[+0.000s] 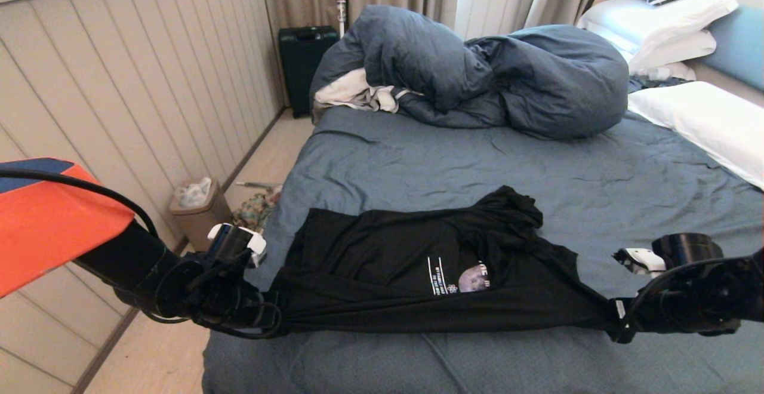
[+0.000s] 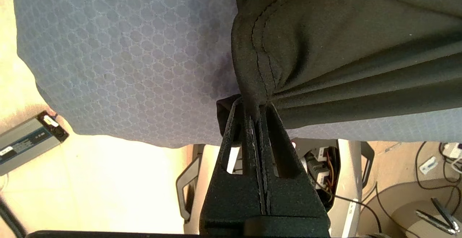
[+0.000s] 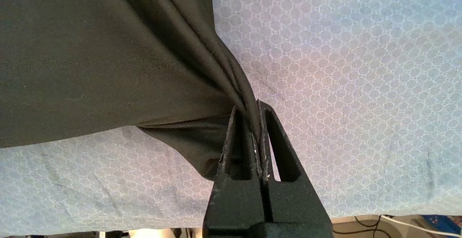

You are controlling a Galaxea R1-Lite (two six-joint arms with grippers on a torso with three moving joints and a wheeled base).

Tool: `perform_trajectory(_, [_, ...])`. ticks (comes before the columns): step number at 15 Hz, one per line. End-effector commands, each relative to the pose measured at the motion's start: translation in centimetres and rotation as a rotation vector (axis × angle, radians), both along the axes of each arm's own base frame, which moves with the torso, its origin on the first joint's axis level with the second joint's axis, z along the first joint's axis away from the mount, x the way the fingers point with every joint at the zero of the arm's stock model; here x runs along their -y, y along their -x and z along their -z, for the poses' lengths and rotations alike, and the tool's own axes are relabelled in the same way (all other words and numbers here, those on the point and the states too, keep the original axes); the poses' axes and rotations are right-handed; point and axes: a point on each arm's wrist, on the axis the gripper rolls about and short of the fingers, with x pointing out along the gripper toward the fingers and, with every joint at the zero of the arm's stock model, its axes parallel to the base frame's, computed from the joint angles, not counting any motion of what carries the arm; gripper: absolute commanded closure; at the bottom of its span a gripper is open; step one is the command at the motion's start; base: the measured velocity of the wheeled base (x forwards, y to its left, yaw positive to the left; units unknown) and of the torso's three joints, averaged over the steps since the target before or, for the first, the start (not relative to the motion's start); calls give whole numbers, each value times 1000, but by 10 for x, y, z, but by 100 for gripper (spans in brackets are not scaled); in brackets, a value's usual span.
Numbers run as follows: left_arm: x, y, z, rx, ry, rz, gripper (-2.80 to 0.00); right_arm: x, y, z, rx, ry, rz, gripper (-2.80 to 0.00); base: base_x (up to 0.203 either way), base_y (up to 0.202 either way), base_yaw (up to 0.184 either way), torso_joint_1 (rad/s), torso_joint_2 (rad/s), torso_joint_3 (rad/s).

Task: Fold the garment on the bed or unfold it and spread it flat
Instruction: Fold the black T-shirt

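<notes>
The black garment [image 1: 418,262] lies across the near part of the bed [image 1: 477,161], stretched taut between my two grippers, its grey moon print and white lettering facing up. My left gripper [image 1: 271,310] is shut on the garment's left corner, where a stitched hem [image 2: 258,68] bunches into the closed jaws of the left gripper [image 2: 254,108]. My right gripper [image 1: 615,316] is shut on the right corner, and gathered folds of the garment [image 3: 108,61] run into the right gripper [image 3: 252,110]. The far part of the garment is crumpled.
A bulky slate-blue duvet [image 1: 477,71] with a white-grey cloth [image 1: 358,92] is heaped at the far side. White pillows [image 1: 704,119] lie at the right. A bin [image 1: 197,206] and a dark suitcase [image 1: 304,59] stand on the floor left of the bed.
</notes>
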Motion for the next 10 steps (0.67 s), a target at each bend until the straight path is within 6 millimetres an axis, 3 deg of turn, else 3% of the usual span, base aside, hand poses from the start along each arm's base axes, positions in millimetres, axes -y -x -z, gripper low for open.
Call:
perform_trajectory(1, [0, 1, 0, -2, 1, -2, 0, 0, 0, -2, 7, 3, -1, 0, 0, 0, 0, 0, 0, 0])
perform_trajectory(10, [-6, 16, -4, -24, 25, 14, 0, 1, 16, -1, -76, 40, -86, 0, 0, 0, 0, 0, 0, 0])
